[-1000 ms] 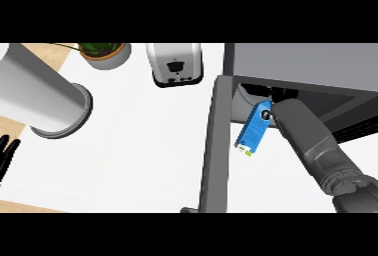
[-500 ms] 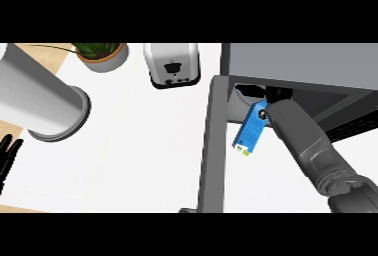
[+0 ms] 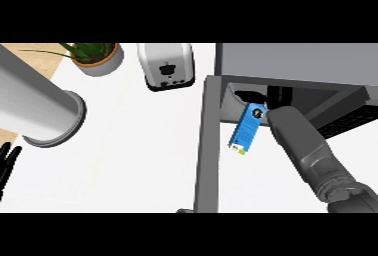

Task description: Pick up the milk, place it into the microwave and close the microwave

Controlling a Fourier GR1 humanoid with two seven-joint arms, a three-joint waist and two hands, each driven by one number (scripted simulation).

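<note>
The milk [image 3: 247,128] is a tall blue carton with a white base. It hangs tilted at the mouth of the grey microwave [image 3: 295,59], just inside its open door [image 3: 207,150]. My right hand [image 3: 255,94] is shut on the carton's top end and reaches into the dark cavity. Its grey forearm runs down to the lower right and hides part of the cavity. My left hand [image 3: 7,161] rests at the left edge with its fingers straight, far from the milk.
A large grey cylinder [image 3: 37,107] lies at the left on the white counter [image 3: 133,150]. A toaster [image 3: 167,65] and a potted plant [image 3: 96,55] stand at the back. The open door stands edge-on between the counter and the microwave.
The right forearm has swung slightly and the milk has stayed in place at the microwave. The left hand stays at the edge.
</note>
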